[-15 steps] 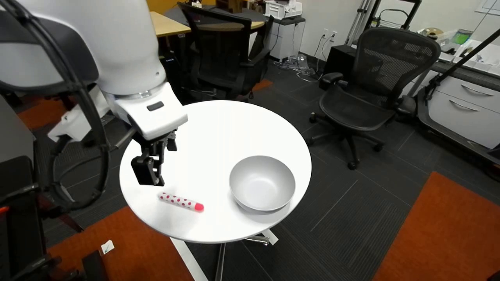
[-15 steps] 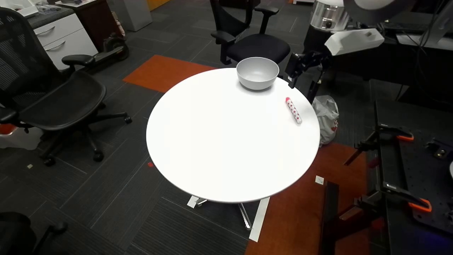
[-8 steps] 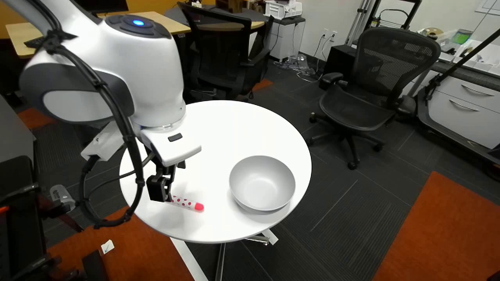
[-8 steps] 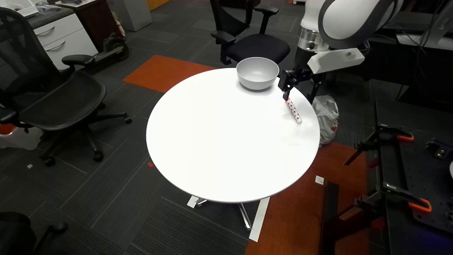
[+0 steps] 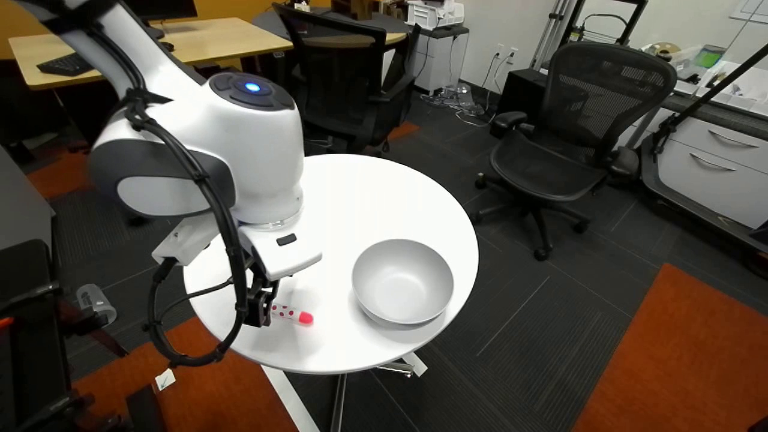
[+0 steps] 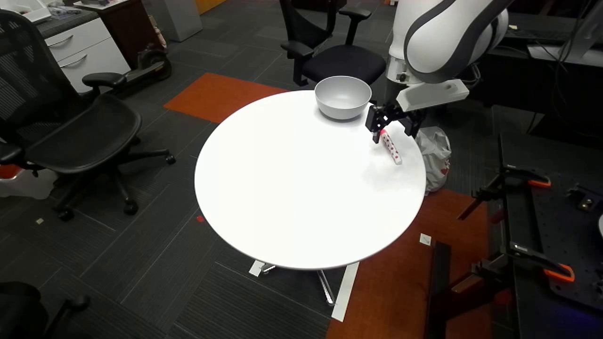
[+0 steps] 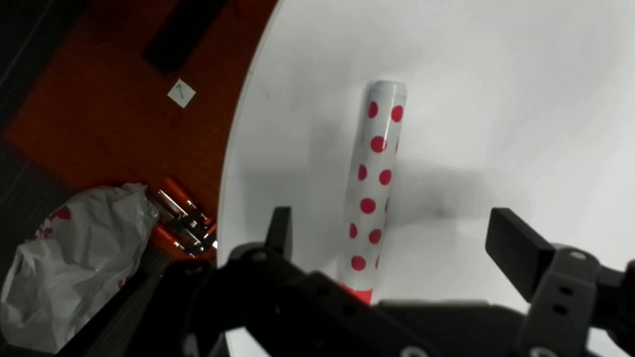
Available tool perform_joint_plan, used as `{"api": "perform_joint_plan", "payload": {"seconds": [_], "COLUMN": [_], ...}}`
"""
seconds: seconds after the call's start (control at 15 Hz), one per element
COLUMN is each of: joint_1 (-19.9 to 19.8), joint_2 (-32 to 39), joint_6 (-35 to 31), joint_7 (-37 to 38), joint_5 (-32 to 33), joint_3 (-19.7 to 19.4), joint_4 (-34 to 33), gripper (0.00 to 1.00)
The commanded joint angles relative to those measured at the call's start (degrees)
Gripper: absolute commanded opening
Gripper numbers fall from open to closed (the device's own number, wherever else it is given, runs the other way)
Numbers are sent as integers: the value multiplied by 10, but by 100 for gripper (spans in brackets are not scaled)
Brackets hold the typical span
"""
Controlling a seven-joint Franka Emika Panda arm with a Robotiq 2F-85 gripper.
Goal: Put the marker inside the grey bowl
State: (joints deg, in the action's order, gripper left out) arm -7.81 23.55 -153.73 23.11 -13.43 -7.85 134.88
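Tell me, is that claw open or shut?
Open. The wrist view shows the gripper with its fingers apart, tabletop visible between each and the marker.

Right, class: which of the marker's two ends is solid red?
The marker end nearer the grey bowl, plain red; the opposite end is whitish with red dots.

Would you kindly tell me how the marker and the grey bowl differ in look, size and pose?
The marker is white with red dots and a red end, while the grey bowl is plain light grey. The marker is a slim stick; the grey bowl is round, hollow and far larger. The marker lies on its side, whereas the grey bowl stands upright, open at the top. Both rest on the white table.
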Motion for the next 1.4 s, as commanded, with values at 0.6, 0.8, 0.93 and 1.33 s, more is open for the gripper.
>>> {"api": "perform_joint_plan", "payload": {"seconds": [0.6,0.8,0.93,1.33], "joint_1": [11,14,19,61], "joint_2": [60,59,56,27], "joint_6": [-15,-16,-15,-13], "joint_7": [17,18,19,14], "joint_5": [-26,-24,-21,24], "joint_3": [-19,-20,-20,-27], "joint_4": [-41,-44,-44,-61], "gripper": [36,12,0,5]}}
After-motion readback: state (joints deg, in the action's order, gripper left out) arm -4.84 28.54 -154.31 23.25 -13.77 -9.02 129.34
